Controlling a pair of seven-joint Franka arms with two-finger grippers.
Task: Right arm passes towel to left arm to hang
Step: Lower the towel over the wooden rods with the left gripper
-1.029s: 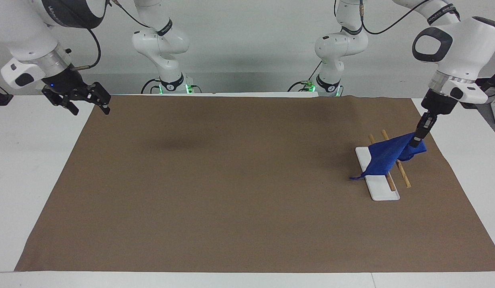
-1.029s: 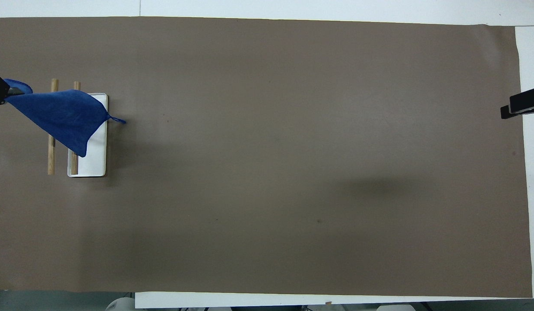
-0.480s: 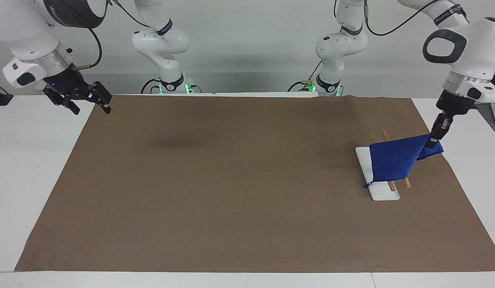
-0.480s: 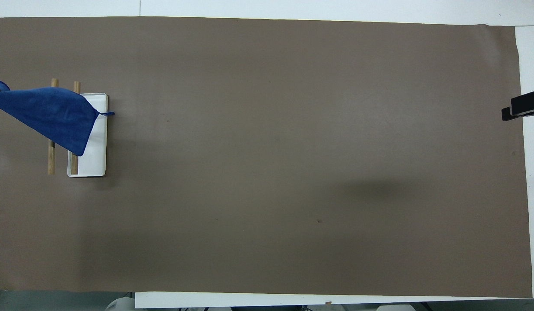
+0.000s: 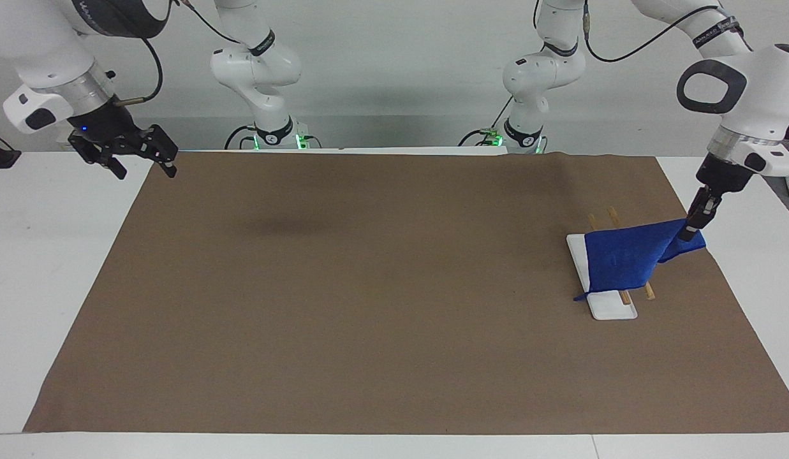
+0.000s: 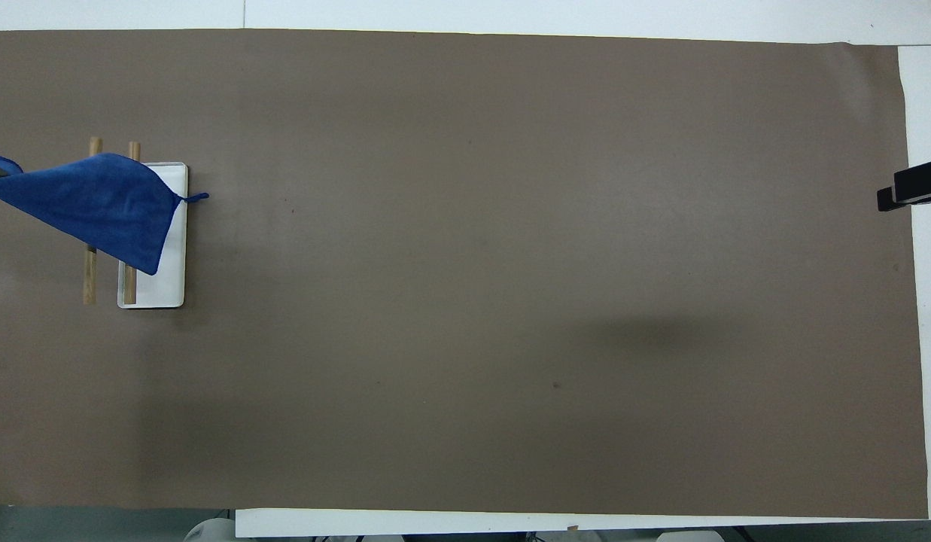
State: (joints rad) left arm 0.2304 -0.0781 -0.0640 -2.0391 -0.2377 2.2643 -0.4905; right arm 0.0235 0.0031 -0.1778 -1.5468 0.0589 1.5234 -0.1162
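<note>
The blue towel (image 5: 627,255) hangs stretched from one corner, draped over the wooden rails of a small rack (image 5: 648,290) with a white base (image 5: 611,308). It also shows in the overhead view (image 6: 104,203), its loop (image 6: 196,198) sticking out past the base. My left gripper (image 5: 687,231) is shut on the towel's raised corner, over the mat's edge at the left arm's end; it is almost out of the overhead view. My right gripper (image 5: 142,158) is open and empty, up over the mat's edge at the right arm's end; its tip shows in the overhead view (image 6: 909,188).
A brown mat (image 5: 381,287) covers most of the white table (image 5: 50,255). The rack's two wooden rails (image 6: 89,271) and white base (image 6: 168,286) stand near the left arm's end. The arms' bases stand along the robots' edge.
My left gripper pulled the towel's corner outward toward the left arm's end and the cloth spread flatter over the rack. My right gripper stayed where it was.
</note>
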